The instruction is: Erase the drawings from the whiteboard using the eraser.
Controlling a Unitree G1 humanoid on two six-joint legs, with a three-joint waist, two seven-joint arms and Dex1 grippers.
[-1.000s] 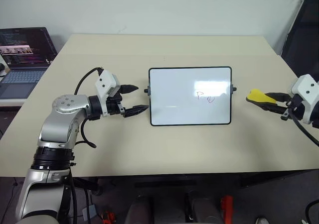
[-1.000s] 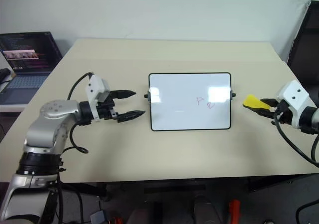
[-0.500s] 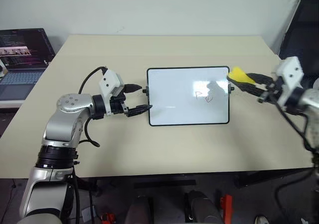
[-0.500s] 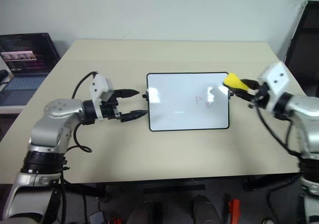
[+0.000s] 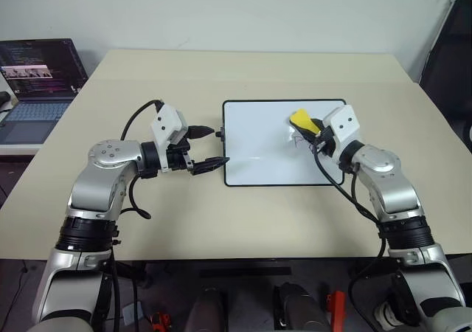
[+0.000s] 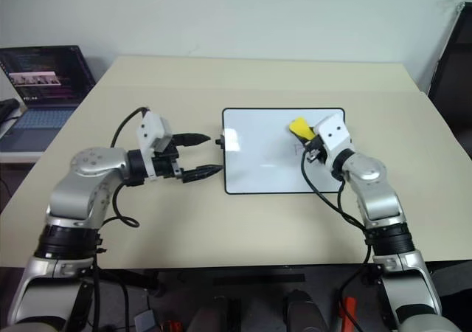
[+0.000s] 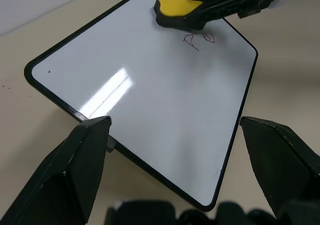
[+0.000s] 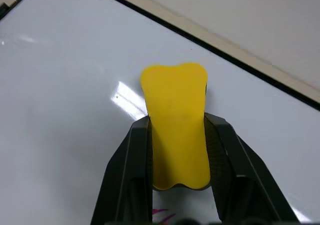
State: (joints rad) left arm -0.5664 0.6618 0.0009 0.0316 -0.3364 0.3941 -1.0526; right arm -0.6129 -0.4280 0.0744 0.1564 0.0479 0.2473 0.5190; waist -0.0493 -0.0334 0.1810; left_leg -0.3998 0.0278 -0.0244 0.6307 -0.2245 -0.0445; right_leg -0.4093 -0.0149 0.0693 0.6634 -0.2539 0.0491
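Note:
The whiteboard [image 5: 265, 151] lies flat in the middle of the table, black-framed. Small pink drawings [image 7: 199, 39] sit in its right half, partly hidden under the right gripper in the eye views. My right gripper [image 5: 311, 128] is shut on the yellow eraser [image 5: 300, 117], which reaches over the board's upper right, just beyond the drawings. The eraser [image 8: 175, 112] is pinched between both fingers; whether it touches the surface I cannot tell. My left gripper [image 5: 219, 147] is open at the board's left edge, one finger near the side knob [image 5: 219, 133] and one at the lower left corner.
An open laptop [image 5: 37, 74] stands on a separate low surface off the table's far left corner. A dark upright object [image 5: 450, 44] stands past the far right corner. The beige table [image 5: 243, 214] has bare room in front of and behind the board.
My right arm swung in from beyond the board's right side to over its upper right, carrying the eraser. The left gripper stayed at the board's left edge.

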